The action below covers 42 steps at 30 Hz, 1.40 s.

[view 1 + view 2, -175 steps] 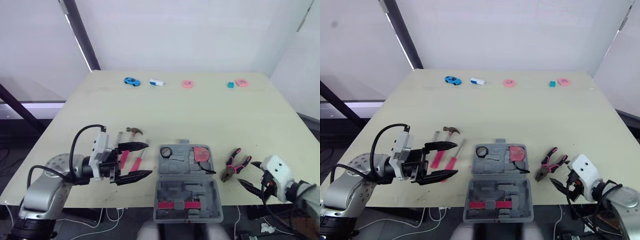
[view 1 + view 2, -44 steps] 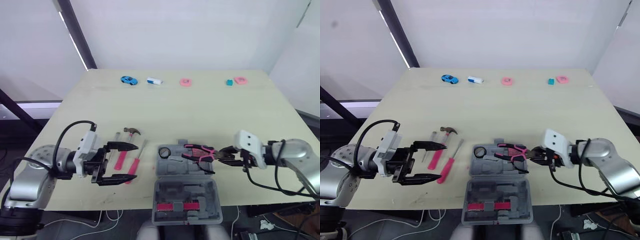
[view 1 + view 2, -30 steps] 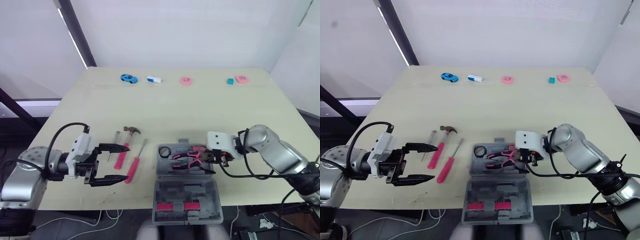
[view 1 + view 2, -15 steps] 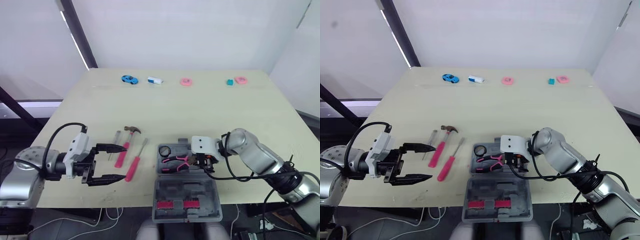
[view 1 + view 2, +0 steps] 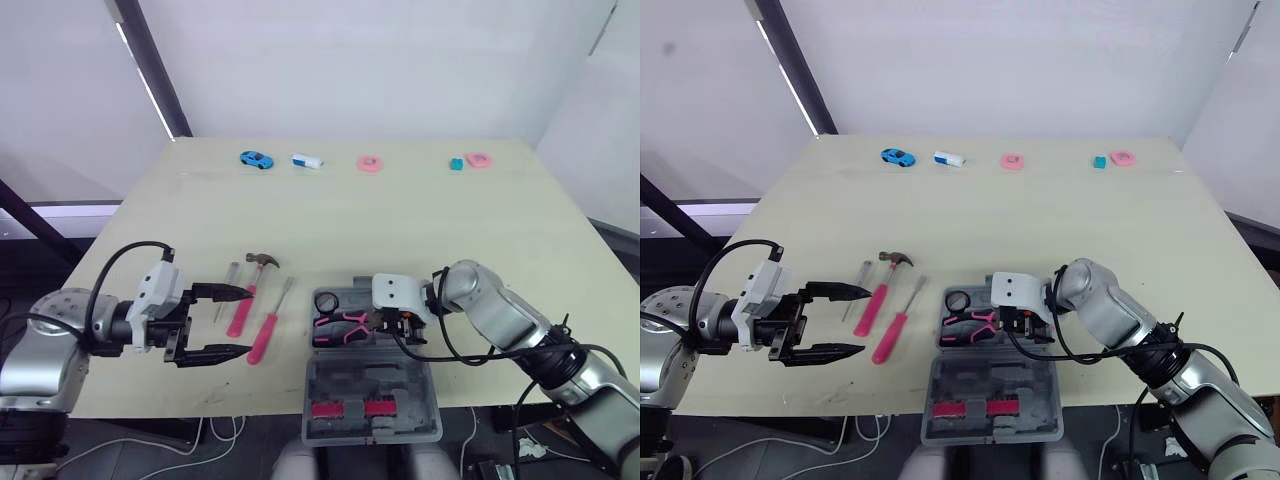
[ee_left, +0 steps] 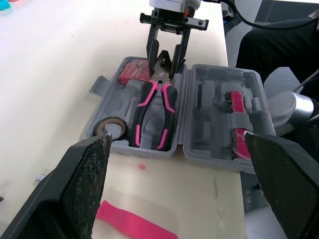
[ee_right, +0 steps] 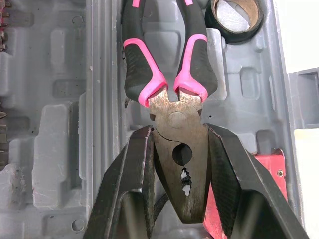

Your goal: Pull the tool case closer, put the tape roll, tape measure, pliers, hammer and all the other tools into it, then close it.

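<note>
The pliers (image 7: 174, 119), with pink-and-black handles and a bare metal head, are held by that head between the two fingers of the right gripper (image 7: 179, 134), which is closed to the head's width. Their long axis runs straight out from this gripper. The handles point away from it and are laid in a moulded recess of the open grey plastic tool case (image 5: 370, 385). A black tape roll (image 7: 234, 38) is seated beside one handle, near its end, and a red tape measure (image 6: 132, 72) is tucked close beside one finger. A release and straight withdrawal is judged to be what remains for this tool. The left gripper (image 5: 245, 320) is held wide open and empty over the pale tabletop (image 5: 400, 230), with the pink-handled hammer (image 5: 240, 312) and pink-handled screwdriver (image 5: 262, 338) just off its fingertips, so that arm is judged nearer for them.
</note>
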Each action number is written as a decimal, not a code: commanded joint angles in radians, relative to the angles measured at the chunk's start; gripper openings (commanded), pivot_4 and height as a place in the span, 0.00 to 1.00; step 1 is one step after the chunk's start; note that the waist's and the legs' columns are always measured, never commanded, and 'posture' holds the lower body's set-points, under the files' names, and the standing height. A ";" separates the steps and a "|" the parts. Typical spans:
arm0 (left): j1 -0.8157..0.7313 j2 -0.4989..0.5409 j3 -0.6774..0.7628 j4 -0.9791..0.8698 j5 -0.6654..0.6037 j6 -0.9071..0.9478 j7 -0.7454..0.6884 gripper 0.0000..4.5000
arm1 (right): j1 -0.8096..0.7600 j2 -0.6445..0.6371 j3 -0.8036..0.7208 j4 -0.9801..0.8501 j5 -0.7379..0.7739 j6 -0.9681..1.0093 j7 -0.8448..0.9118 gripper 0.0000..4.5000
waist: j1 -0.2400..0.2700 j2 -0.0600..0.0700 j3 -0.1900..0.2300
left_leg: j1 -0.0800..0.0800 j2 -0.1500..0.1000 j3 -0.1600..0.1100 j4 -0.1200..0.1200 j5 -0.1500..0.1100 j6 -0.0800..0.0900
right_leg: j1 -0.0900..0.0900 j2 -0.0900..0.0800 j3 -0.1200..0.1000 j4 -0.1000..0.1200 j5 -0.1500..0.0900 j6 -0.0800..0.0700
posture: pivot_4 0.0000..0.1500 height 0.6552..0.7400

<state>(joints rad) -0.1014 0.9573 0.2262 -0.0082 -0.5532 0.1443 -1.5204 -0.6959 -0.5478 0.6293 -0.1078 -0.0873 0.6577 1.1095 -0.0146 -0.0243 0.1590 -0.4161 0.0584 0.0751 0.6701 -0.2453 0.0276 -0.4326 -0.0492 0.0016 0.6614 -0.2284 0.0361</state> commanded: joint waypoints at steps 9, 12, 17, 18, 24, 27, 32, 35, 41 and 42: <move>-0.005 -0.003 0.008 -0.012 -0.009 -0.009 -0.008 1.00 | 0.044 0.043 -0.117 -0.009 0.093 -0.075 -0.015 0.98 | 0.002 0.000 0.000 | 0.000 0.000 0.000 0.000 0.000 0.000 | 0.000 0.000 0.000 0.000 0.000 0.000 | 1.00 0.99; 0.001 -0.011 0.008 -0.018 -0.010 -0.010 -0.004 1.00 | 0.088 0.111 -0.199 0.055 0.165 -0.224 -0.038 0.80 | 0.000 -0.001 0.000 | 0.000 0.000 0.000 0.000 0.000 0.000 | 0.000 0.000 0.000 0.000 0.000 0.000 | 1.00 0.99; 0.015 -0.020 0.013 -0.031 -0.014 -0.006 0.002 1.00 | 0.126 0.147 -0.228 0.157 0.162 -0.343 -0.073 0.31 | 0.002 -0.001 0.000 | 0.000 0.000 0.000 0.000 0.000 0.000 | 0.000 0.000 0.000 0.000 0.000 0.000 | 1.00 0.99; 0.018 -0.022 0.014 -0.034 -0.014 -0.006 0.004 1.00 | 0.133 0.155 -0.233 0.179 0.166 -0.366 -0.074 0.21 | 0.002 -0.001 0.000 | 0.000 0.000 0.000 0.000 0.000 0.000 | 0.000 0.000 0.000 0.000 0.000 0.000 | 1.00 0.99; 0.025 -0.029 0.012 -0.049 -0.015 -0.001 0.016 1.00 | 0.152 0.179 -0.231 0.293 0.145 -0.448 -0.086 0.01 | 0.001 -0.001 0.000 | 0.000 0.000 0.000 0.000 0.000 0.000 | 0.000 0.000 0.000 0.000 0.000 0.000 | 1.00 0.99; 0.026 -0.030 0.014 -0.052 -0.017 0.002 0.019 1.00 | 0.157 0.186 -0.219 0.335 0.136 -0.462 -0.079 0.01 | 0.001 -0.001 0.000 | 0.000 0.000 0.000 0.000 0.000 0.000 | 0.000 0.000 0.000 0.000 0.000 0.000 | 1.00 0.99; 0.031 -0.033 0.018 -0.064 -0.020 0.009 0.034 1.00 | 0.164 0.231 -0.170 0.508 0.064 -0.463 -0.117 0.01 | -0.004 -0.001 -0.001 | 0.001 0.000 0.000 0.000 0.000 0.000 | 0.001 0.000 0.001 0.000 0.000 0.000 | 1.00 0.99; 0.039 -0.034 0.024 -0.074 -0.021 0.014 0.041 1.00 | 0.156 0.223 -0.135 0.576 0.008 -0.410 -0.123 0.01 | -0.004 -0.002 -0.004 | 0.003 0.000 0.000 0.000 0.000 0.000 | 0.002 0.001 0.001 0.001 0.000 0.000 | 1.00 0.99; 0.055 -0.043 0.026 -0.096 -0.024 0.024 0.061 1.00 | 0.150 0.196 -0.066 0.665 -0.058 -0.360 -0.101 0.01 | 0.000 0.001 -0.010 | 0.022 0.001 -0.001 -0.001 0.000 0.000 | 0.018 -0.002 0.001 -0.001 -0.003 0.003 | 1.00 0.99; 0.057 -0.047 0.025 -0.100 -0.023 0.025 0.067 1.00 | 0.154 0.197 -0.067 0.673 -0.061 -0.375 -0.109 0.01 | 0.001 0.001 -0.014 | 0.023 0.001 -0.003 -0.001 0.000 -0.001 | 0.019 -0.002 0.001 0.000 -0.003 0.003 | 1.00 0.99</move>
<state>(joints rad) -0.0498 0.9120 0.2272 -0.0712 -0.5551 0.1686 -1.4648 -0.6090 -0.3082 0.4861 0.4208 -0.0422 0.2203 1.0131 -0.0132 -0.0235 0.1449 -0.3919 0.0599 0.0723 0.6690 -0.2455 0.0270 -0.4128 -0.0522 0.0028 0.6609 -0.2309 0.0394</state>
